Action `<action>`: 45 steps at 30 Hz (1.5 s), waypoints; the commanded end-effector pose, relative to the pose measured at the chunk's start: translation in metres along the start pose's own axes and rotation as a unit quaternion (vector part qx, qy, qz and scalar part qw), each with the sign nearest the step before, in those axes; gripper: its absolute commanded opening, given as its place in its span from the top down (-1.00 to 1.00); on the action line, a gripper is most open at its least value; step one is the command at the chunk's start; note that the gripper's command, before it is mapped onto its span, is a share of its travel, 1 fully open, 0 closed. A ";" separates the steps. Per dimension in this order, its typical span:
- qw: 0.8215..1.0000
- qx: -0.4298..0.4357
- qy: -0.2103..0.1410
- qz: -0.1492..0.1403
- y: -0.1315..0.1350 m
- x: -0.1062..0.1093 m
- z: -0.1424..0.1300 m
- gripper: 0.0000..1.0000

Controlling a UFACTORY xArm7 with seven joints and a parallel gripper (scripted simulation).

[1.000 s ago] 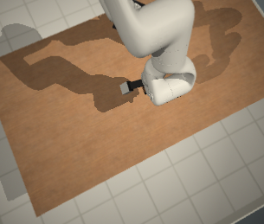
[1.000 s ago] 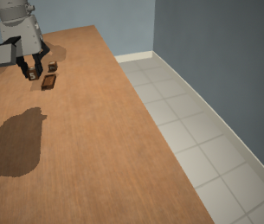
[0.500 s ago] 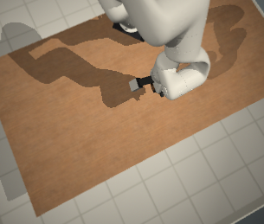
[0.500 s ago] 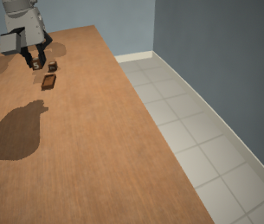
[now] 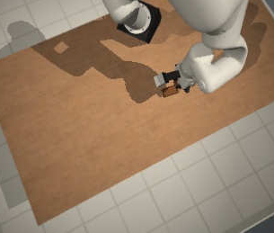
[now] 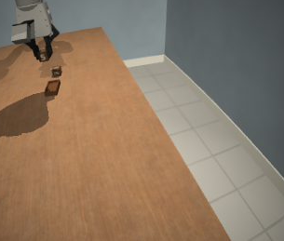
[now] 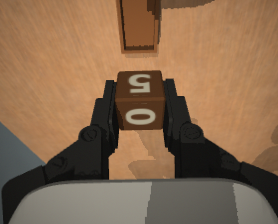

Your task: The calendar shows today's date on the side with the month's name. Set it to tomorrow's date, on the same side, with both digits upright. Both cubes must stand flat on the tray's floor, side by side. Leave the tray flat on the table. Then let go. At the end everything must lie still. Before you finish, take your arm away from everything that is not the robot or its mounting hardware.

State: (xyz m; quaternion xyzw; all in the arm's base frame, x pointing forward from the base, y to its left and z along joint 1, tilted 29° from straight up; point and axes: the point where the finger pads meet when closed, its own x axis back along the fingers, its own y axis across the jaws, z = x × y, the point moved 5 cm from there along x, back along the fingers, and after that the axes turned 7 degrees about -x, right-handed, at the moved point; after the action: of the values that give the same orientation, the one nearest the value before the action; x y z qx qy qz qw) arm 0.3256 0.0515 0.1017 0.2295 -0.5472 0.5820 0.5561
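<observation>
My gripper (image 6: 43, 57) (image 7: 140, 94) is shut on a brown cube (image 6: 44, 55) (image 7: 140, 100), held above the table. In the wrist view one face shows a pale 5, upside down in that view, and the face below it shows a 0. In the exterior view the 5 looks roughly upright. A second brown cube (image 6: 56, 71) stands on the table between the held cube and the tray, outside the tray; its mark is too small to read. The brown tray (image 5: 170, 91) (image 6: 52, 88) (image 7: 140, 50) lies on the table beyond the held cube. No cube shows in its visible part.
The wooden table (image 5: 93, 140) (image 6: 97, 145) carries the black arm base (image 5: 154, 25) at its back edge in the top view. The arm (image 5: 219, 73) reaches over the table near the tray. Shadows of the arm fall across the wood.
</observation>
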 end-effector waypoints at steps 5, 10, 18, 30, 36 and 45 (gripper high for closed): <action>1.000 0.001 0.000 0.000 -0.001 0.000 -0.002 0.43; 1.000 0.001 0.000 0.000 -0.001 -0.004 -0.002 0.43; 1.000 0.001 0.000 0.000 -0.001 -0.022 -0.002 0.43; 1.000 0.001 0.000 0.000 -0.001 -0.055 -0.002 0.43; 1.000 0.001 0.000 0.000 -0.001 -0.061 -0.002 0.43; 1.000 0.001 0.000 0.000 -0.001 -0.064 -0.002 0.43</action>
State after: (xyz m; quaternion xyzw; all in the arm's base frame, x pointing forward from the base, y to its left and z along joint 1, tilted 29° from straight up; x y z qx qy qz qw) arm 0.3441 0.0275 0.0454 0.2296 -0.5464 0.5822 0.5565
